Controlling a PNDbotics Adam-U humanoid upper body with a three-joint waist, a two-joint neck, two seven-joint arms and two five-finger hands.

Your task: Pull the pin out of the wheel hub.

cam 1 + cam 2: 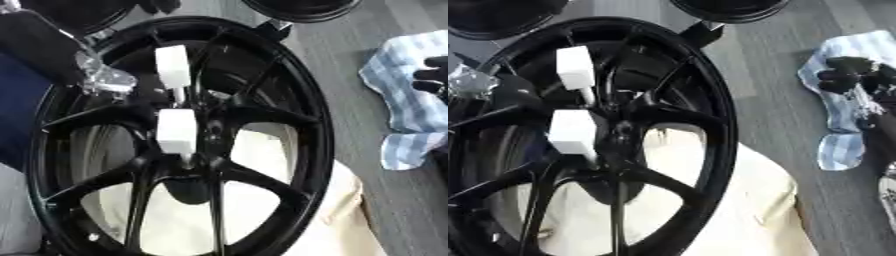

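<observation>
Left eye view
Wheel: a black spoked wheel (311,120) fills most of the picture, tilted, its hub at the middle.
Pins: two white blocks stand on thin stems at the hub; the upper pin (172,66) sits above the hub, the lower pin (177,131) just left of the hub centre.
Left hand: the left hand (103,77) enters from the upper left, black arm with a silver part, lying over the wheel's left rim. It is beside the upper pin, to its left, and apart from it; whether its fingers are bent or straight cannot be told.
Right hand: the right hand (430,75) shows at the right edge as dark fingers resting on a blue checked cloth (402,107), well apart from both pins.
Under the wheel: a cream sheet (341,210) shows through the spokes and past the lower right rim.
Floor: grey planks (350,45) lie to the right of the wheel.

Right eye view
Right hand: here the fingers (842,75) are extended over the cloth, which is spread out.
Left hand: only a silver part shows at the left edge, off the upper pin.
Pins: both blocks stand in the hub, neither touched by a hand.
Far edge: another dark wheel (728,10) lies beyond the top rim.
</observation>
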